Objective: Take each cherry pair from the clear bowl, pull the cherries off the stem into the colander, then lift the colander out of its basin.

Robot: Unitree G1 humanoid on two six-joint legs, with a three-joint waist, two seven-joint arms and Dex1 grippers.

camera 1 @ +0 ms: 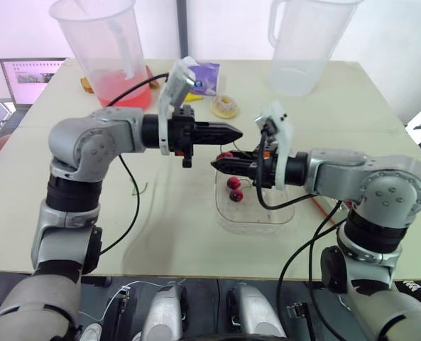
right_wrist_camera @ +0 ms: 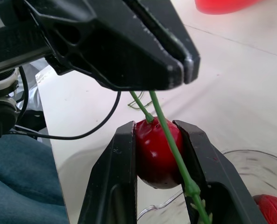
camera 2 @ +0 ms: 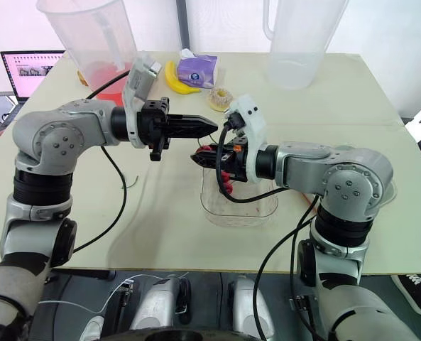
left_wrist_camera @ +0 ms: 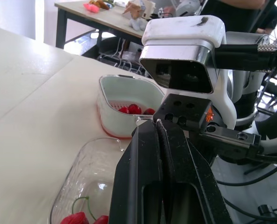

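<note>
From the left eye view, the left tool (camera 1: 237,131) hangs just above the far-left corner of the clear plastic bowl (camera 1: 267,214), which stands on the pale desk (camera 1: 160,234). The tool's black fingers are clenched to a point. Just below it, over the same corner of the bowl, is the right tool (camera 1: 216,164), with something red at its tip. Two loose red cherries (camera 1: 234,189) lie inside the bowl.

The right eye view shows the same pairing. Well beyond the bowl lie a soft purple packet (camera 2: 198,71) and an open laptop (camera 2: 31,71). The print on both is too small to read, and I see no brand anywhere.

In the left wrist view, a white perforated plastic colander (left_wrist_camera: 111,112) sits just beside the bowl with several cherries already in it.

The right wrist view is the telling one. The right tool's fingers are clamped on a glossy red cherry (right_wrist_camera: 152,156) held above the bowl's rim. A thin green stem (right_wrist_camera: 168,135) runs up from the fruit into the left tool's pinched tip.

To do this step well, I judge the two tools should draw apart straight along the stem, not sideways, so that the stem gives at the fruit. The right tool's squeeze should stay gentle enough not to burst the cherry. The fruit should be let go only once it is over the colander, not over the bowl.
</note>
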